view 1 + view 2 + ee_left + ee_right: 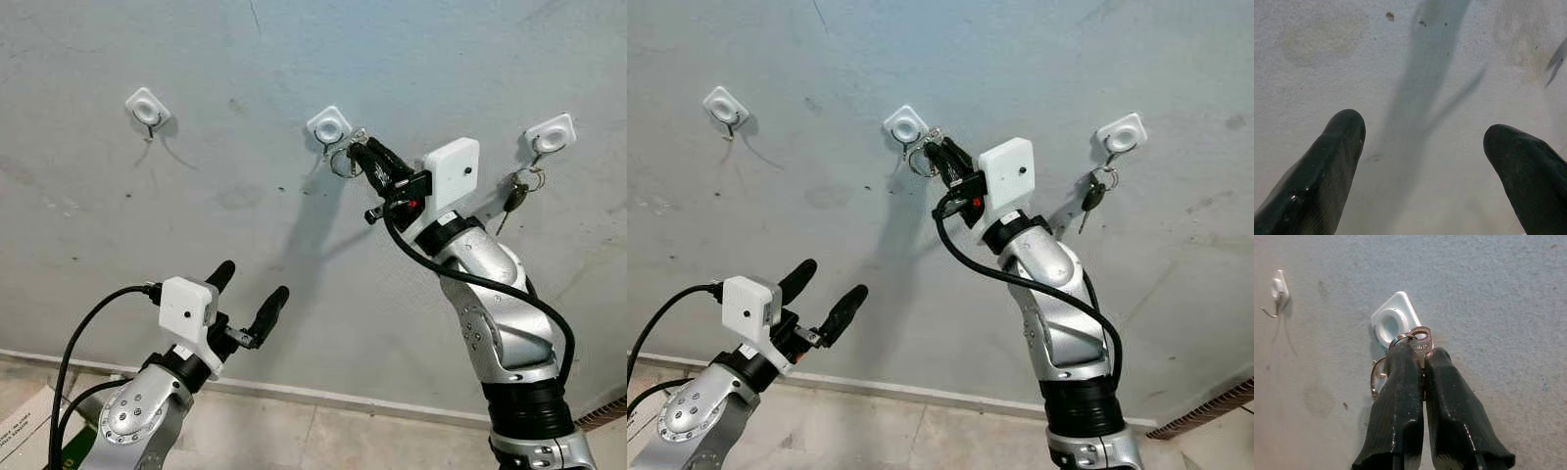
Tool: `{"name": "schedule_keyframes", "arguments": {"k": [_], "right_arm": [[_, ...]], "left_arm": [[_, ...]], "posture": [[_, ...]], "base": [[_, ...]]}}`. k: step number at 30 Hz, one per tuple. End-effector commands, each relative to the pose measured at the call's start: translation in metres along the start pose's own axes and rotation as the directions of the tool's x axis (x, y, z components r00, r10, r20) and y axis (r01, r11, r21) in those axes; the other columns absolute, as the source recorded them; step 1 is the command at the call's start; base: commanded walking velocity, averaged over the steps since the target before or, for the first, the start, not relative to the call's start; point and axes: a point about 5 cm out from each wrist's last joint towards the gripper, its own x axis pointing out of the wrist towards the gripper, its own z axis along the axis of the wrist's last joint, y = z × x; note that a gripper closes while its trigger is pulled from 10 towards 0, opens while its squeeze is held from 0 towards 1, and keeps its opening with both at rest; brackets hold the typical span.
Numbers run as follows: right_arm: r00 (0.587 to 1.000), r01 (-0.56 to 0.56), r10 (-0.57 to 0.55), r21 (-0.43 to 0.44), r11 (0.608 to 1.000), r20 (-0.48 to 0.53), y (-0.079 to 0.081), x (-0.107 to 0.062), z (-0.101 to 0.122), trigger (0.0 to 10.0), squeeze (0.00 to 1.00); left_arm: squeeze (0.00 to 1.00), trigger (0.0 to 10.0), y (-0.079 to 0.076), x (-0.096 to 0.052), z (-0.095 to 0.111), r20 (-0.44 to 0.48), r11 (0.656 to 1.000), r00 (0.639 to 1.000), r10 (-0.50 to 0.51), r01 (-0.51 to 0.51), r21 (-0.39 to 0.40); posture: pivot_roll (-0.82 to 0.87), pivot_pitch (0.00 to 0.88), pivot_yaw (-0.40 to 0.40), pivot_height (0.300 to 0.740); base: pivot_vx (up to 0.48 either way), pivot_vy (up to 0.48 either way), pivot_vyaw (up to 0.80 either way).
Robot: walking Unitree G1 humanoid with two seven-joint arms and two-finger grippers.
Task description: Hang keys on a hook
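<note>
Pinching the keys [1418, 340] tight against the middle hook [1391, 324], the right pincer [1422, 355] may release early; the ring seems not yet hooked, so keys would fall.

Left hook [147, 108]: bare, open wall [235, 59] all around.
Middle hook [329, 126]: crowded by right gripper [361, 155] pinching keys [1418, 340] against it.
Right hook [549, 137]: occupied by hanging key [516, 193].
Lower wall: left gripper [245, 294] spread, apart from the wall.
</note>
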Motion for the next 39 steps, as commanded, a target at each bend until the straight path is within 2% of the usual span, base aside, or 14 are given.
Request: {"name": "schedule_keyframes", "arguments": {"k": [1,15,26,39], "right_arm": [[0.999,-0.027,0.026,0.013,1.0,0.024,0.0,-0.001,0.008,10.0,0.0],[0.997,-0.061,0.057,0.08,0.995,0.059,0.016,0.009,0.015,10.0,0.0],[0.999,-0.004,0.002,0.06,0.998,0.041,0.017,0.012,0.012,10.0,0.0],[1.0,0.003,-0.006,0.075,0.997,0.029,0.023,0.014,0.008,10.0,0.0]], "left_arm": [[0.0,10.0,0.001,0.001,0.0,0.001,1.0,1.0,-0.007,0.007,0.001],[0.0,10.0,0.001,0.001,0.0,0.001,1.0,1.0,-0.008,0.008,0.008],[0.0,10.0,0.0,0.003,0.0,0.004,1.0,1.0,-0.008,0.008,0.01],[0.0,10.0,0.0,0.004,0.0,0.006,1.0,1.0,-0.01,0.01,0.009]], "posture": [[0.08,0.056,0.014,0.74],[0.09,0.054,0.015,0.74],[0.09,0.051,0.01,0.74],[0.09,0.048,0.009,0.74]], "base": [[0.0,0.0,0.0],[0.0,0.0,0.0],[0.0,0.0,0.0],[0.0,0.0,0.0]]}}
